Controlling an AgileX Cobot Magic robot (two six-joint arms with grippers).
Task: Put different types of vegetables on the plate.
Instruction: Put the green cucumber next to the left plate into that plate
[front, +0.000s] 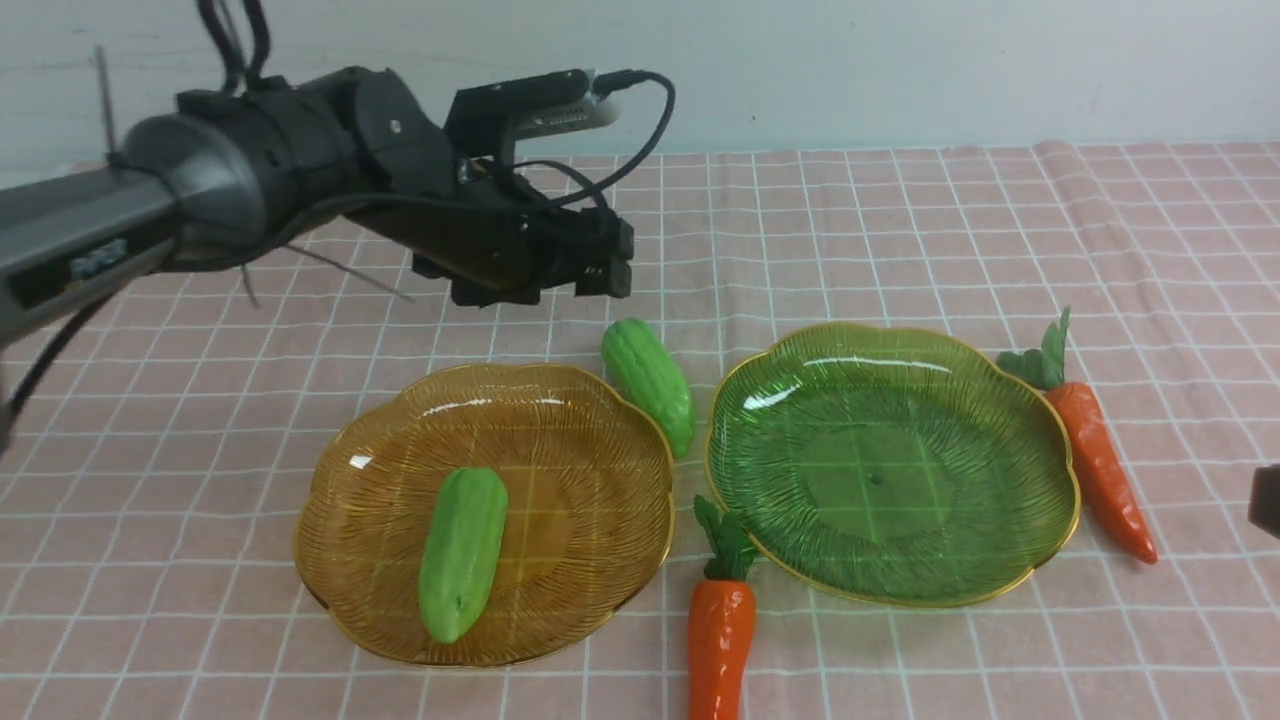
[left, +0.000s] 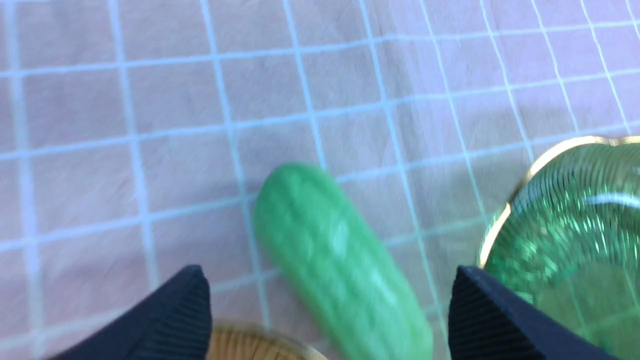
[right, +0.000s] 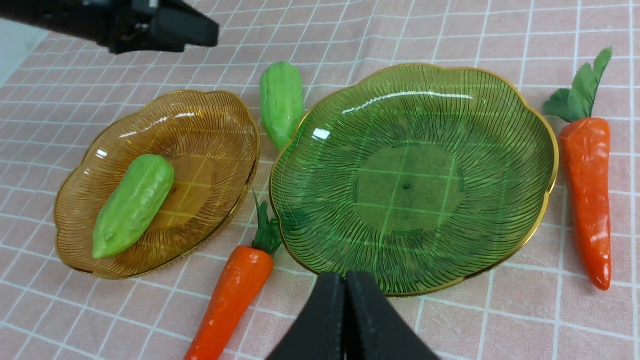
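Note:
One light-green gourd (front: 462, 553) lies in the amber plate (front: 380, 560). A second gourd (front: 650, 383) lies on the cloth between the amber plate and the empty green plate (front: 1040, 470). One carrot (front: 719, 630) lies in front between the plates, another carrot (front: 1102, 462) lies right of the green plate. My left gripper (front: 600, 270) hangs open and empty above the second gourd (left: 340, 265), its jaws wide apart on either side of it. My right gripper (right: 345, 280) is shut and empty, held up to the right of the green plate.
A pink checked cloth (front: 900, 230) covers the table. The left arm's (front: 250, 170) black body and cable reach over the far left. The right arm barely shows at the right edge (front: 1265, 500) of the front view.

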